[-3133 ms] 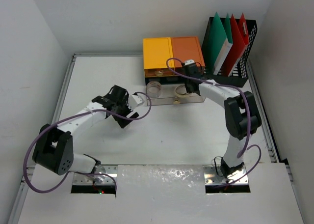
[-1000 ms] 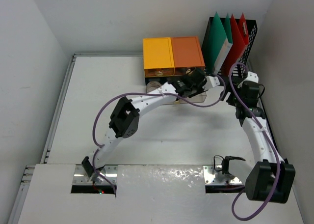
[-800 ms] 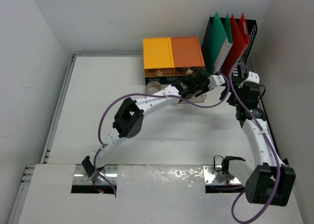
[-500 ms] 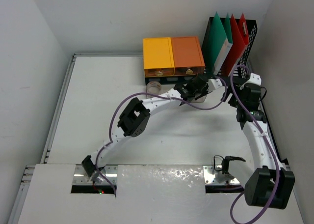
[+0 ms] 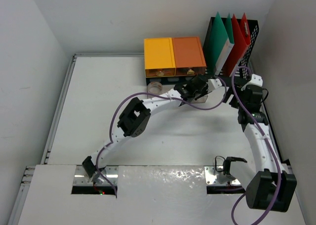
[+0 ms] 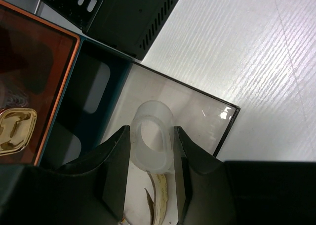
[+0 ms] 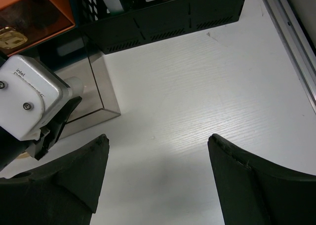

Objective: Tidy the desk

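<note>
Left gripper (image 6: 150, 136) w/ tape (image 6: 148, 163); cam (image 7: 29, 99) "intel"?

From above and behind the bases we overlook the whole desk (image 5: 98, 101). Both wrist cameras look down closely near its far right corner, sharing the black file rack (image 7: 173, 18).

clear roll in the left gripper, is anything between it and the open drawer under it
Nothing visible does. The left gripper holds the clear roll right over bare floor of the open drawer. A yellowish item lies in the drawer just beside that spot. The right gripper hangs open off to the side.
</note>
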Robot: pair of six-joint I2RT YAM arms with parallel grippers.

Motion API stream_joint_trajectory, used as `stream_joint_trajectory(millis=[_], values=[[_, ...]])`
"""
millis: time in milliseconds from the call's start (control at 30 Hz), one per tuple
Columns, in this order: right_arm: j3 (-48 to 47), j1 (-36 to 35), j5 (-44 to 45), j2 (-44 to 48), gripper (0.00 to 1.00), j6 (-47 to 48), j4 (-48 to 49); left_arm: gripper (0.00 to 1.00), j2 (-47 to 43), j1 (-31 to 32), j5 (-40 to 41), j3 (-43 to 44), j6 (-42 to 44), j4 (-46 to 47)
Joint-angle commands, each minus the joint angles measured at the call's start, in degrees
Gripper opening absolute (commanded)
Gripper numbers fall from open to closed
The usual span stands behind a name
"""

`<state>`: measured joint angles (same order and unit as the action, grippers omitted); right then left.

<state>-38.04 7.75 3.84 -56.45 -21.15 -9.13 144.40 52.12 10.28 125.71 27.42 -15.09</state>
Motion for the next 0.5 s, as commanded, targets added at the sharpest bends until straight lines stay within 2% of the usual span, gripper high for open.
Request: stream_joint_trajectory(millis=[0,33,167,267,467], values=[[-0.7,-0.2,-1.6,0.4,0.79,0.2,2.4,0.16,-2.0,0.4,-1.3,-1.7,0.6,-4.1],[-0.5,-0.2,-1.5,0.5,0.80,0.2,2.5,0.23,-2.4,0.4,-1.5,-2.1,0.7,-4.1],[-1.0,-0.2,-1.9,0.1,0.80,0.3,2.5,0.40,-2.7,0.4,-1.9,-2.4,1.1,-4.1],[-1.9,-0.2,-5.2,-1.2,0.80,0.3,2.2,0.43,-3.2,0.5,-2.8,-2.0,1.4,-4.7],[-4.5,-0.2,-11.0,-4.0,0.81,-0.8,1.0,0.58,-4.2,0.4,-4.3,-2.0,1.5,-6.3]])
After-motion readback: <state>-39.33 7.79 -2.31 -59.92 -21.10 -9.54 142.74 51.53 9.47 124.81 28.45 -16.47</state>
